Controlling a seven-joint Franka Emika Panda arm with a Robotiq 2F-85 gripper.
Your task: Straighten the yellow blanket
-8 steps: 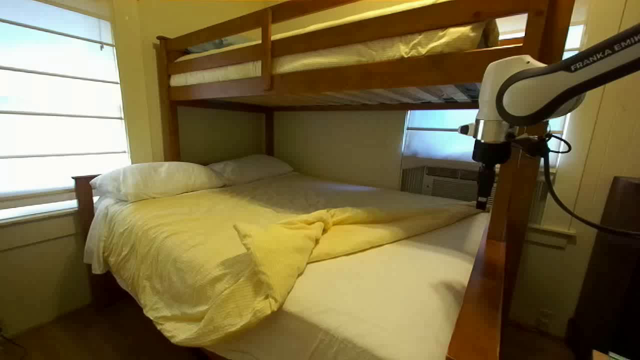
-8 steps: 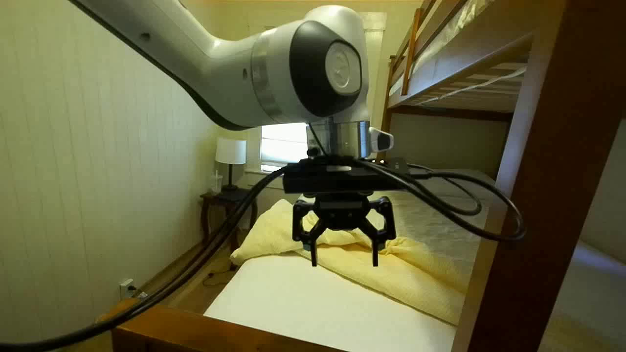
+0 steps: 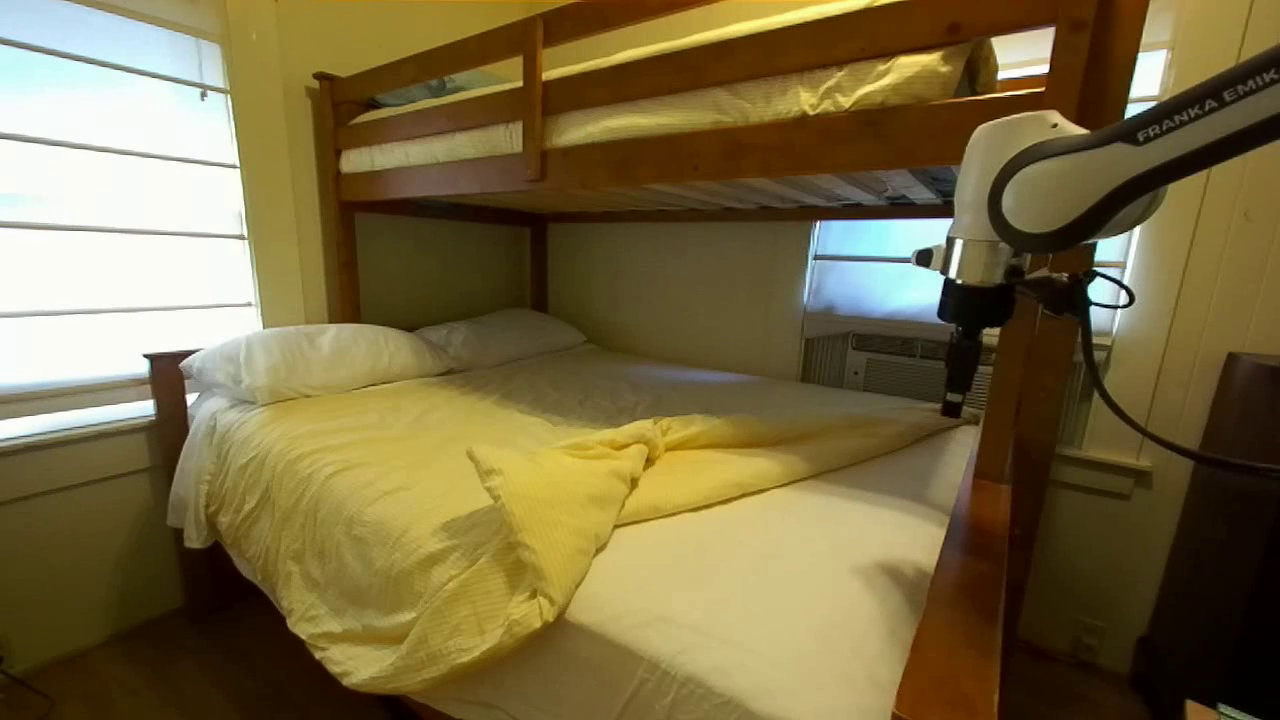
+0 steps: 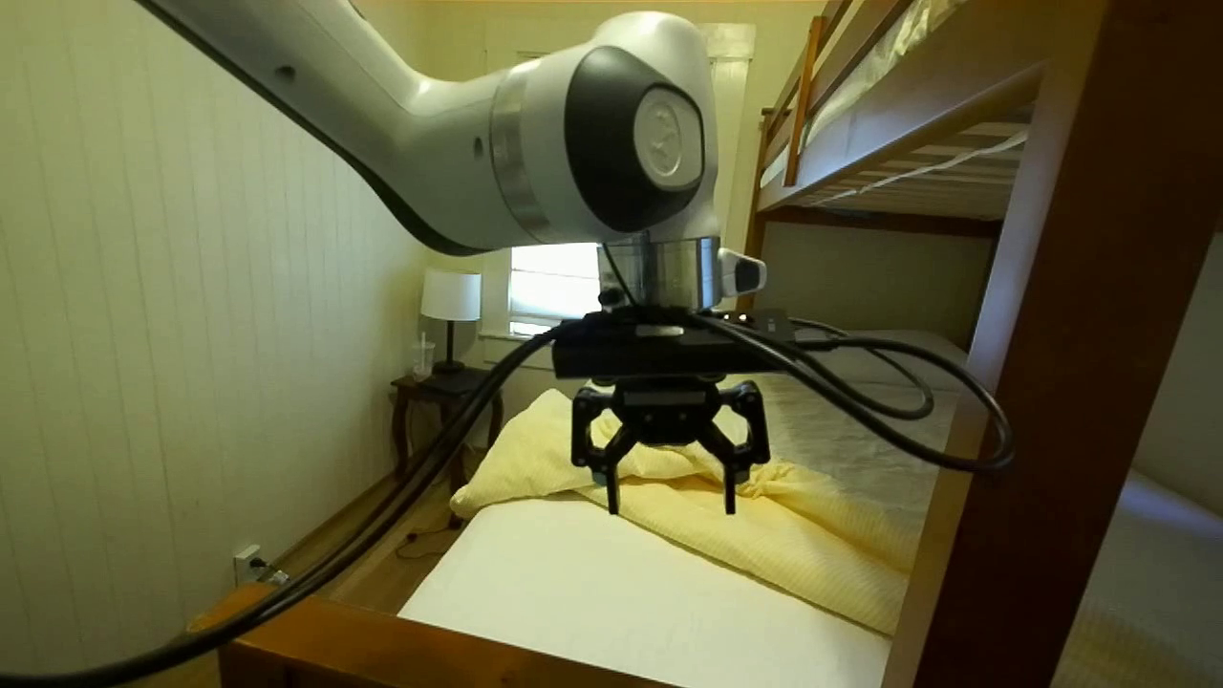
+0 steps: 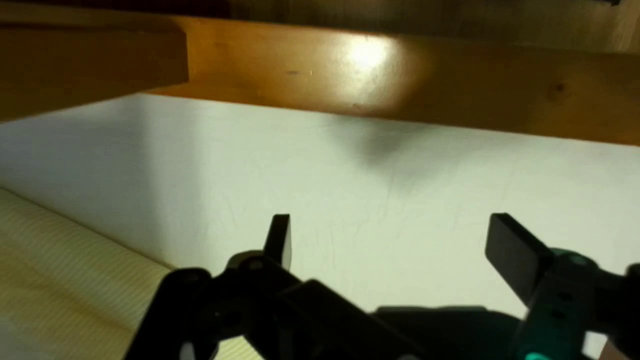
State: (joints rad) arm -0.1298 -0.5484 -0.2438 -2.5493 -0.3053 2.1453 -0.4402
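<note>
The yellow blanket lies wrinkled over the pillow-side half of the lower bed. A corner is folded back at its near side, and a bunched, folded strip runs slantwise across to the far side. It also shows in an exterior view and at the lower left of the wrist view. My gripper is open and empty. It points down above the bare white mattress sheet near the foot end, apart from the blanket. In the wrist view the open jaws have only white sheet beneath them.
The wooden footboard rail runs close to the gripper, and a bunk post stands beside the arm. The upper bunk overhangs the bed. White pillows lie at the head. Black cables loop from the wrist.
My gripper has shifted slightly toward the head of the bed, still open. The blanket has not moved.
</note>
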